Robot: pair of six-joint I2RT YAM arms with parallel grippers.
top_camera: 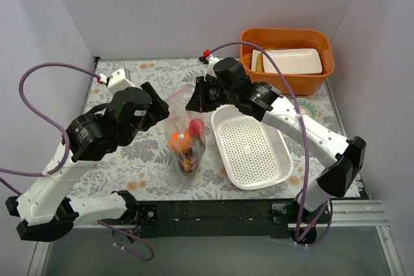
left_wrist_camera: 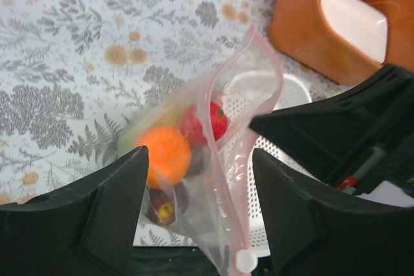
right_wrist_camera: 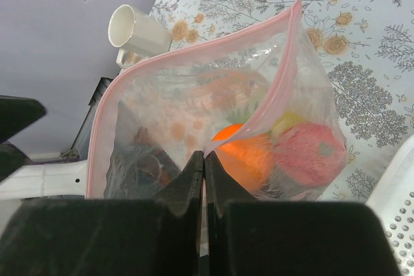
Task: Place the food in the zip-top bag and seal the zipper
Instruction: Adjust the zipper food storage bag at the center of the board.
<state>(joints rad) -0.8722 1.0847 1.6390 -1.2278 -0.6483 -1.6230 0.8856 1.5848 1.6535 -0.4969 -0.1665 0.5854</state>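
1. Floral-printed tabletop (top_camera: 149,153) between plain white walls; the zip-top bag (top_camera: 178,111) is held up at its middle, just left of the white basket (top_camera: 252,147).
2. The food (top_camera: 186,143) is inside the bag. The orange (left_wrist_camera: 165,153) and the red apple (left_wrist_camera: 207,121) press against the plastic low down, with darker pieces beneath that I cannot name for certain.
3. My right gripper (right_wrist_camera: 204,166) is clenched on the zipper (right_wrist_camera: 278,75), pinching the pink strip and holding the bag up from the far right.
4. My left gripper (left_wrist_camera: 199,166) is released. Its jaws stand wide on either side of the strip and touch nothing that I can make out.
5. The mouth looks unsealed to me, since two pink lips run apart from the peak. I take the step in hand to be the seal.
6. To do it well, I would bring the left gripper in until both lips lie flat between the jaws, close beside the right gripper's pinch, and then clench firmly.
7. I would then slide it along the strip away from the right gripper, keeping the strip taut and straight between the two. Slack plastic will bunch and leave a gap.
8. I would keep the mouth above the fruit throughout, because a tipped bag could spill them before the lips meet.
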